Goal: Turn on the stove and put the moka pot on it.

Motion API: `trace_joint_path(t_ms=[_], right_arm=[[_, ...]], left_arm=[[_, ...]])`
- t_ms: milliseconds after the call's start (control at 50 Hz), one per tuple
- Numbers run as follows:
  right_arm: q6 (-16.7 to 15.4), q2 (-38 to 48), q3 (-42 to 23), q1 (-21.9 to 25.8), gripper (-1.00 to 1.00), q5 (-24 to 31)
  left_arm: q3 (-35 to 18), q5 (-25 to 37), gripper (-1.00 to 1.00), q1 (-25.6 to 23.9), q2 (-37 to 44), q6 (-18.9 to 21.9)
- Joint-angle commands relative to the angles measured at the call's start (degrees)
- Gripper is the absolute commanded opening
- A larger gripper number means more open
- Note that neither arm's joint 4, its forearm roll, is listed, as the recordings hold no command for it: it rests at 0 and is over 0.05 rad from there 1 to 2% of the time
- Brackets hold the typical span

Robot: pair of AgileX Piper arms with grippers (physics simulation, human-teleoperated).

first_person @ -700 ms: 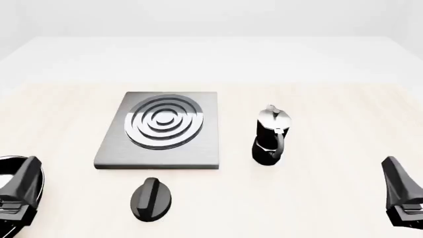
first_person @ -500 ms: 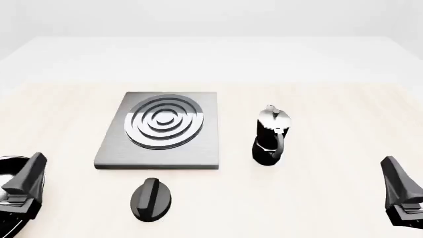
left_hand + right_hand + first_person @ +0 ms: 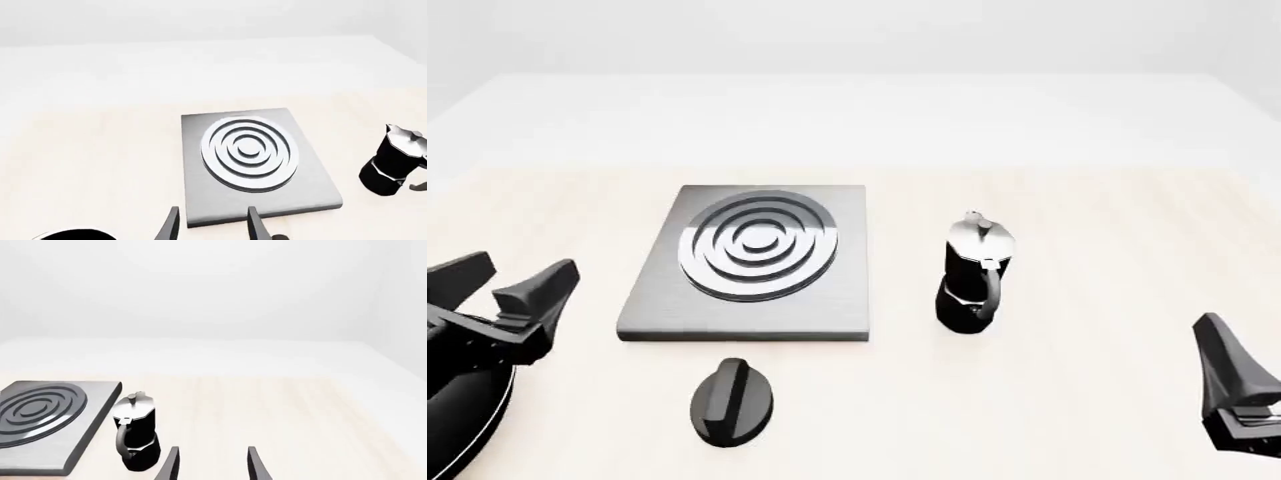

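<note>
The stove (image 3: 755, 262), a flat grey plate with silver and dark rings, lies left of the table's middle. The black moka pot (image 3: 973, 276) with its silver lid stands upright on the table right of the stove, apart from it. My left gripper (image 3: 518, 272) hangs open and holds nothing, left of the stove's near corner. In the left wrist view its fingers (image 3: 171, 225) frame the stove's (image 3: 253, 155) near edge, with the moka pot (image 3: 393, 162) off to the side. My right gripper (image 3: 1228, 372) is low at the right edge and open. Its fingers (image 3: 255, 464) are spread beside the moka pot (image 3: 135, 432).
A black oval knob (image 3: 731, 400) lies on the table just in front of the stove's near edge. A black round pan on the table fills the lower left corner. Pale bare tabletop (image 3: 1094, 230) stretches to the right of and behind the pot.
My left gripper has risen and swung to the right, toward the stove, and both its fingers now show. The right gripper, the pot and the knob have stayed put.
</note>
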Motion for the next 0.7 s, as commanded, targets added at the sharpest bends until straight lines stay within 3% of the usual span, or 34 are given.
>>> trace_joint_path(t_ms=[20, 120, 360, 700], right_arm=[[-0.9, 1.3, 0.0, -0.2, 1.00, -0.8], [-1.5, 1.6, 0.1, -0.6, 1.00, -1.0], [-2.2, 3.5, 0.1, -0.2, 1.00, -2.3], [-1.5, 3.0, 0.0, -0.3, 1.00, -2.0]], left_arm=[[-7.0, 7.5, 1.00, -5.7, 8.3, -3.4], [-9.6, 8.9, 1.00, -7.0, 13.5, -7.8], [-16.0, 16.5, 1.00, -9.9, 14.2, -6.4], [-15.7, 17.5, 1.00, -13.6, 20.2, -8.8]])
